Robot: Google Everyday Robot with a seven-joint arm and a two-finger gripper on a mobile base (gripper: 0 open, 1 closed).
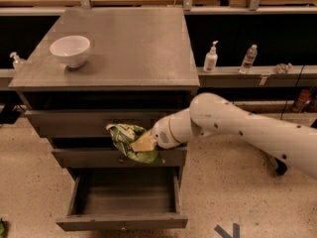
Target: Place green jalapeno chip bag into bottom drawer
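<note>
Far to the left, a small pump bottle [15, 61] stands on the shelf behind the cabinet. On the grey cabinet top [133, 43], toward its left side, sits a white bowl [70, 50], upright and well apart from everything else.

Lower down, the green jalapeno chip bag [125, 135] hangs in the air in front of the cabinet. It is crumpled, level with the middle drawer's front [79, 157] and above the bottom drawer [124, 221], not inside it. That drawer is pulled out toward me, its shallow grey tray showing.

The gripper [144, 146] is at the bag's right side, just in front of the middle drawer and right of the cabinet's centre. One pale yellowish finger [142, 143] lies pressed across the foil. The other is hidden by the bag, so I can't see it, but the bag looks pinched between them and nothing else supports it.

From there the white arm [237, 128] runs off to the right, past the cabinet's edge and out of the frame. Behind it, on the low shelf, stand a soap dispenser [211, 57] and a clear water bottle [249, 58], near each other. A blue tape mark [228, 230] lies on the speckled floor by the drawer's right corner.
</note>
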